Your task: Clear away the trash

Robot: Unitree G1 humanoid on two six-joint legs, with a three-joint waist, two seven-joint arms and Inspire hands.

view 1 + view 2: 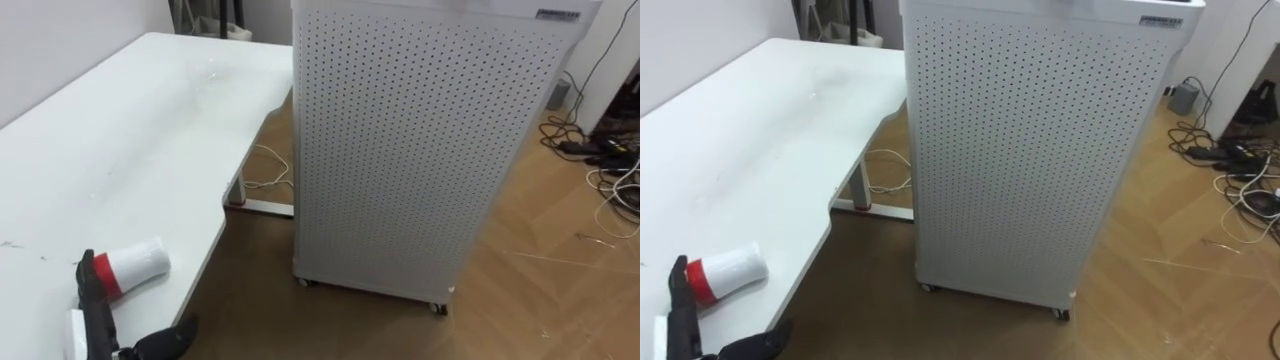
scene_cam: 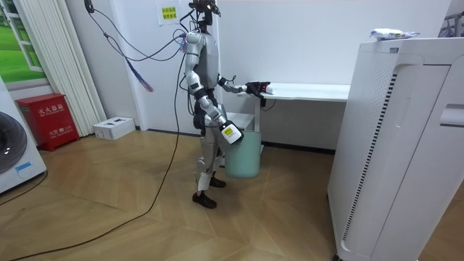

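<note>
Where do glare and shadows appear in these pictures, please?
Left eye view: the white table carries a faint pale sheen near its far end, and the floor under its edge lies in shadow. Right eye view: the perforated cabinet throws a narrow dark band at its base. Room view: the light is even, with no strong glare on the wall.

Lab-like room: white desk [image 1: 120, 150], perforated cabinet [image 1: 400, 150], floor cables [image 1: 610, 170].
</note>
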